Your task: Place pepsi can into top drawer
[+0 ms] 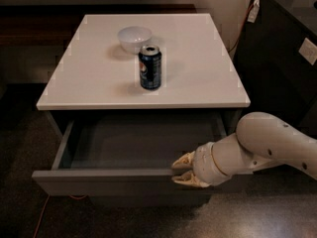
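My hand (182, 170) is at the near right of the scene. Its two fingers are closed on the top rim of the top drawer (109, 182), whose front is standing pulled out toward me and showing its grey inside. The pepsi can (150, 67) is standing upright on the desk (198, 58), near its middle. A white bowl (134, 38) is sitting just beyond the can, to the left.

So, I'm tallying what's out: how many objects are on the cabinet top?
2: the pepsi can stands upright near the middle; a white bowl sits behind it, slightly left. None look hidden. The gripper is at the front edge of the open top drawer.
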Available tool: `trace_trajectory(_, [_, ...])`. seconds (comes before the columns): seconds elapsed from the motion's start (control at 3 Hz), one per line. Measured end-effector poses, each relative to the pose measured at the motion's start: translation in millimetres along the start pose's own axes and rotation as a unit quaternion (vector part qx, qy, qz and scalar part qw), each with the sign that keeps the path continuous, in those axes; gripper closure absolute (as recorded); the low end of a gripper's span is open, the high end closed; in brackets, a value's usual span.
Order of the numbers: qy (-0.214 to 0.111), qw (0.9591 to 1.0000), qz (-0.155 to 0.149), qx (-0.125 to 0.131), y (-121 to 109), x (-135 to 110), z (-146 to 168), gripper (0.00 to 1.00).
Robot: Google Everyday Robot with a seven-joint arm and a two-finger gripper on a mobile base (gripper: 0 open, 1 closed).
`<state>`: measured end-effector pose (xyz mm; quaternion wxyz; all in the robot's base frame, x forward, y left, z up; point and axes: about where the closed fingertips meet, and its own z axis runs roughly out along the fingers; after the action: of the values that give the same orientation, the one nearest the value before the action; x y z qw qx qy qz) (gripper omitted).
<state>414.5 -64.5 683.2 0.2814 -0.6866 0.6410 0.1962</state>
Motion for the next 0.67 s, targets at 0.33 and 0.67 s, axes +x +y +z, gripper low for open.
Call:
trace_trajectory(0.33, [-0.005, 1.0000, 0.001, -0.002, 4.1, -1.9, 0.0, 1.00])
trace_trajectory(0.67, [-0.005, 1.0000, 0.001, -0.002, 4.1, -2.0, -0.1, 1.00])
